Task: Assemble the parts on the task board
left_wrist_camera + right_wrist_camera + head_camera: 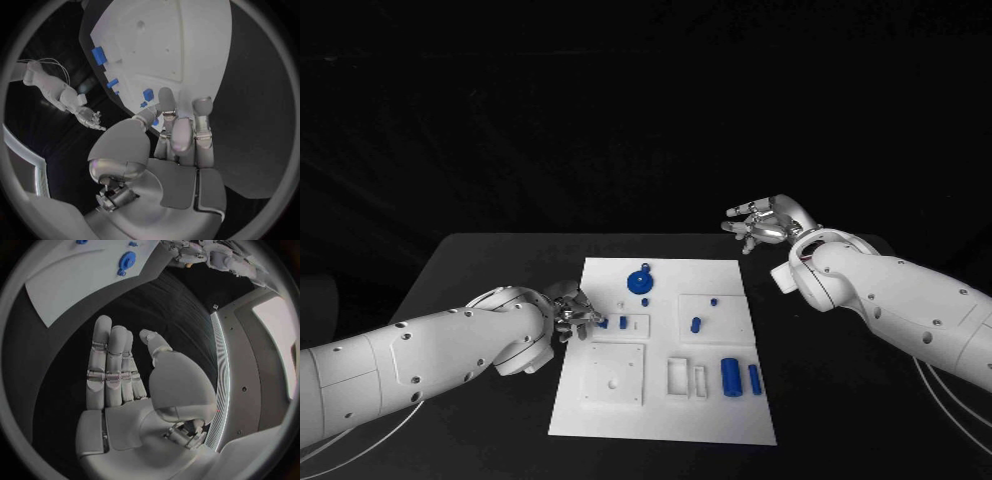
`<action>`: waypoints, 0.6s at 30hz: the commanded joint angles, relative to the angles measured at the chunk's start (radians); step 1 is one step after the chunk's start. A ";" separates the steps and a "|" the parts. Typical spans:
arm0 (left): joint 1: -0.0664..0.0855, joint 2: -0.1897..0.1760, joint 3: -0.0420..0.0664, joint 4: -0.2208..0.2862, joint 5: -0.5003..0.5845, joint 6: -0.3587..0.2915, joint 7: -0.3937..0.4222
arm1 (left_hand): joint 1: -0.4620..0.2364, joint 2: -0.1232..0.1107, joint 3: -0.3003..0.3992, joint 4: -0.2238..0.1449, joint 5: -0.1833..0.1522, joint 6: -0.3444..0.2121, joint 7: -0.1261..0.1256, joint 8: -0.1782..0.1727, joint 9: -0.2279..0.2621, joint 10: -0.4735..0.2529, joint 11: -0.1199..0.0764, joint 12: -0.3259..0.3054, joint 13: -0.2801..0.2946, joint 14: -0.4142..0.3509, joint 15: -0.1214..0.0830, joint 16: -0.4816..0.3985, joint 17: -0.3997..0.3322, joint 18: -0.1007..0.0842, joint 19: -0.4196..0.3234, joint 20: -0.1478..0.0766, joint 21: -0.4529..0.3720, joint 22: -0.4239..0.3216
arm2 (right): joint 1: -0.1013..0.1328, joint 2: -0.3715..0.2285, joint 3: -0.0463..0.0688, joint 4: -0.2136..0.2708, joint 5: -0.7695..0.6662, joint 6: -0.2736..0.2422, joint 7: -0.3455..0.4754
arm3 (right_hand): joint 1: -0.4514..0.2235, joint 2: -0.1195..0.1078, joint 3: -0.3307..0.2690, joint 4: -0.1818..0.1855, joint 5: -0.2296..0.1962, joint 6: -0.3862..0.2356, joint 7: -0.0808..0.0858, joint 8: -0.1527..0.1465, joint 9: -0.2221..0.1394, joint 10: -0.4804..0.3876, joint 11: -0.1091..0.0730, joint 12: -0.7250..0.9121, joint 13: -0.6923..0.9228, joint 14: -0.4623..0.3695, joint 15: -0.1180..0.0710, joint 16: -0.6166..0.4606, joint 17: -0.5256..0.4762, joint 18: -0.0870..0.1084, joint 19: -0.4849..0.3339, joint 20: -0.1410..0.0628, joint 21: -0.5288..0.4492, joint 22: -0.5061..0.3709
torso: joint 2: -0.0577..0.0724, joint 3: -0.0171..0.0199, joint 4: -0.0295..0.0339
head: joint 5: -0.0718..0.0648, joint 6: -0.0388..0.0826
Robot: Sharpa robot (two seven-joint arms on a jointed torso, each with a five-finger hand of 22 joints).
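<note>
While no writing is legible, you can count at least eight blue parts [731,374] on the white task board [664,420] mid-table. Left hand [571,318] touches the board's left edge near one part; its grip cannot be told. Right hand [762,224] hovers beyond the board, fingers straight, holding nothing.

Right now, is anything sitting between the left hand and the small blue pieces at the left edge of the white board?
Nothing visible. The left hand is at the task board's left edge, fingers reaching over the small blue parts, with no other thing between. The right hand is off the board, over bare table.
</note>
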 commanded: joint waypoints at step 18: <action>-0.005 -0.002 -0.003 0.000 -0.005 0.030 -0.011 | 0.010 -0.003 0.045 -0.043 0.008 0.074 -0.066 0.002 0.000 0.048 -0.007 0.010 -0.006 0.001 -0.004 0.008 0.001 0.016 0.002 0.007 0.007 0.033 | -0.001 0.000 0.001 0.000 0.000 0.013 0.006 | 0.007 -0.002 0.002 0.003 0.005 -0.003 0.000 -0.001 -0.001 -0.005 0.001 0.001 -0.001 -0.002 0.002 -0.004 -0.001 -0.004 0.035 0.005 0.006 -0.001 | 0.000 0.0001 -0.0003 | 0.002 -0.002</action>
